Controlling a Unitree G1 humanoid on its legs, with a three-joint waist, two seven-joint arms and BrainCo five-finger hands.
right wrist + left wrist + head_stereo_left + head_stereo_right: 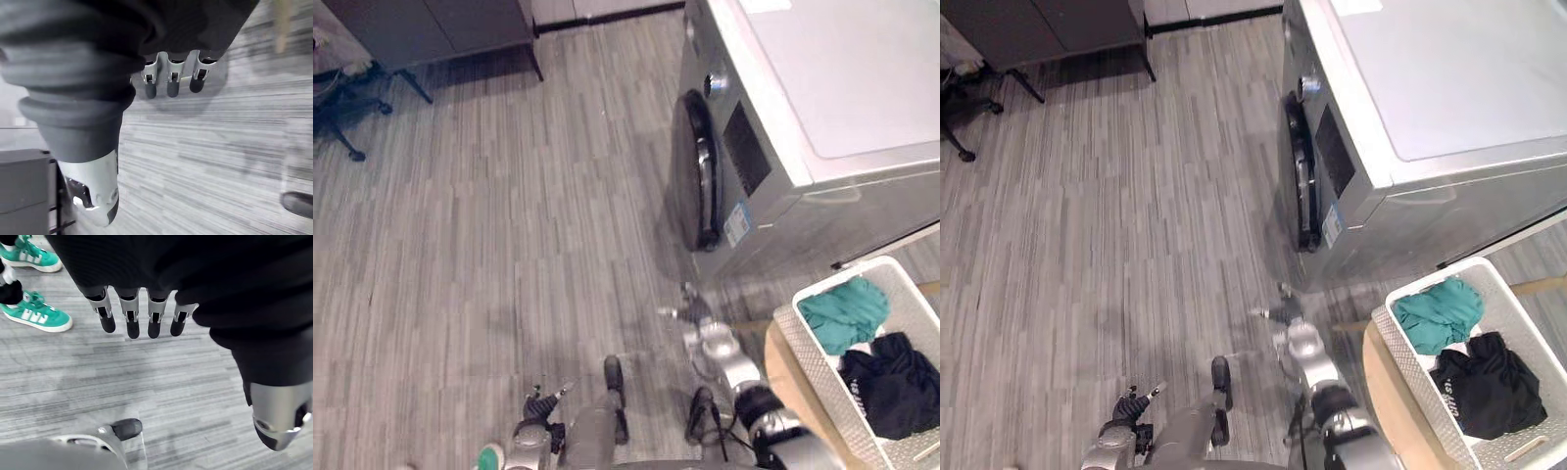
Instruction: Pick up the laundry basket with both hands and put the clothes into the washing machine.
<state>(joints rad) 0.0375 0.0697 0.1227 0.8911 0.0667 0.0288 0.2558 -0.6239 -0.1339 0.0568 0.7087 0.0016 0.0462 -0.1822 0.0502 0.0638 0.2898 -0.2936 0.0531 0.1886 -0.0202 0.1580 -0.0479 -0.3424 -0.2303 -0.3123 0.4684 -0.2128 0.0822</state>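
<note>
A white laundry basket (815, 369) stands at the lower right on a round wooden table (785, 377), holding a teal garment (845, 311) and a black garment (896, 382). The grey washing machine (822, 88) fills the upper right, its dark round door (695, 171) facing left. My right hand (698, 325) hangs low over the floor, left of the basket and just below the machine's front corner. Its fingers (168, 78) are straight and hold nothing. My left hand (540, 406) hangs at the lower left, its fingers (129, 316) straight over bare floor.
Grey wood-look floor spreads left of the machine. A dark cabinet (440, 24) and an office chair (337, 108) stand at the far left. A person's green shoes (36, 316) are close to my left hand.
</note>
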